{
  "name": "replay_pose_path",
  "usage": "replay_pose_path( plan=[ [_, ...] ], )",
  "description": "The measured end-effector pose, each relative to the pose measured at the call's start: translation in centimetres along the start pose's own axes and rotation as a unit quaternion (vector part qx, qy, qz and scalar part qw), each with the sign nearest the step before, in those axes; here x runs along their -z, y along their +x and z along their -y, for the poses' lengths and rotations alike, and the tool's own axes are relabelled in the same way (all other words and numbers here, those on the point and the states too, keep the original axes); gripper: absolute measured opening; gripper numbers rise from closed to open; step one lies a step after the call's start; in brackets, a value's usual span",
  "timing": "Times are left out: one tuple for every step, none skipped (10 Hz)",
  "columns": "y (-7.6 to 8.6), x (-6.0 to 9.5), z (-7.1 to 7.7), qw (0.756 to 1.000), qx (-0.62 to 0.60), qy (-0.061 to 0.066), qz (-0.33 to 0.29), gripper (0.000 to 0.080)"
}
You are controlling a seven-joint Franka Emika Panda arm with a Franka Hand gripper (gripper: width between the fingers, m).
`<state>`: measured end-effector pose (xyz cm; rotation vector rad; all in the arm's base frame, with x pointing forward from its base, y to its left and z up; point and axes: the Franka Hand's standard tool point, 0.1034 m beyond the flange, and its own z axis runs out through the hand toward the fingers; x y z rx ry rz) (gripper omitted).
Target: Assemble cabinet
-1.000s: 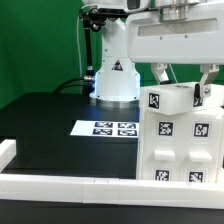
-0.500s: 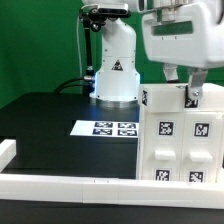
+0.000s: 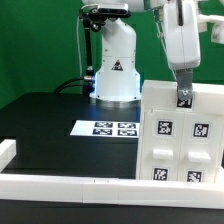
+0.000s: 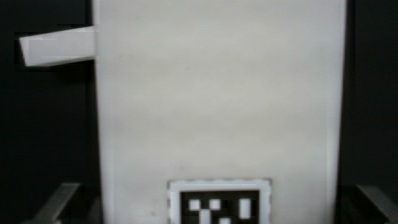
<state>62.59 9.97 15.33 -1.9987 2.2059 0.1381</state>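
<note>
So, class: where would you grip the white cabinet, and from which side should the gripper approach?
Grip the cabinet across its narrow top edge, coming from above. It stands upright, so that edge is exposed, and in the wrist view it fits between the fingers of the gripper.

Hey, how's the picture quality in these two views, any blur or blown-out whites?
Exterior view: evenly lit, the cabinet nearly blown out, its tags still readable, the gripper slightly soft. Wrist view: blurry and dim, the cabinet a flat grey-white slab with soft edges, the tag's pattern still distinct, the black surroundings featureless.
</note>
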Motion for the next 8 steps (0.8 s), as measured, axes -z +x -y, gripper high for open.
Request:
replay_pose_path(
  plan=[
    [-0.1,0.0,0.0,1.000,0.001,0.000,0.000,0.0554],
    [-0.1,-0.1,0.0,1.000,0.002,0.000,0.000,0.0631],
    [-0.2,0.0,-0.1,1.000,0.004,0.000,0.000,0.0631],
    [-0.4,0.3,0.0,1.000,0.006,0.002,0.001,0.0646],
    [-0.7,1.1,0.2,1.000,0.008,0.009,0.003,0.0646],
    [-1.1,2.3,0.5,1.000,0.009,0.016,0.008,0.0649],
    [-1.3,2.9,0.6,1.000,0.011,0.021,0.011,0.0649],
    [-1.2,2.6,0.6,1.000,0.011,0.020,0.010,0.0649]
  ],
)
